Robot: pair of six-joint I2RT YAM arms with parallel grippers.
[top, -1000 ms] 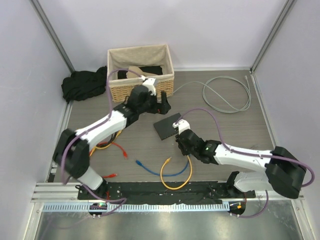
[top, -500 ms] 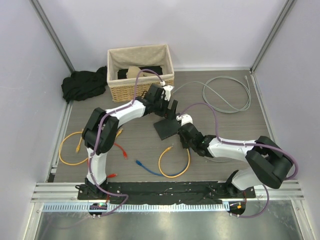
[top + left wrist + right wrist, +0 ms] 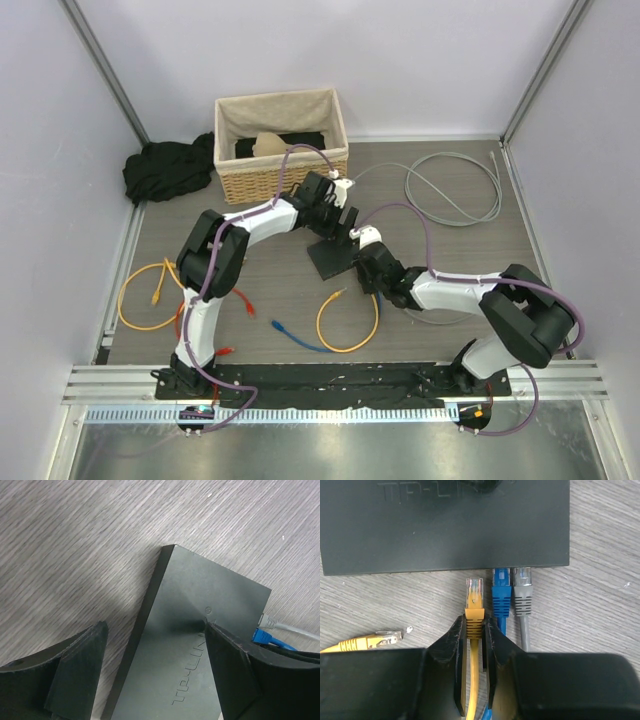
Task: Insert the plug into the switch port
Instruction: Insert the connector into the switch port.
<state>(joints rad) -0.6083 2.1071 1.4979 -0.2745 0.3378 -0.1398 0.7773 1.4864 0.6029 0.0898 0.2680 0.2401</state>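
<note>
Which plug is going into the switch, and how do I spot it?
On the table, find the flat dark-grey switch, then the edge where a blue plug and a grey plug are seated. Beside the blue one, the yellow plug alone is pinched between the jaws of the right gripper, its clear tip outside the switch.

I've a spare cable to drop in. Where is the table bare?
Bare wood lies between the grey cable coil and the right arm, and between the black cloth and the left yellow loop. It is crowded around the switch and the yellow loop in front of it.
</note>
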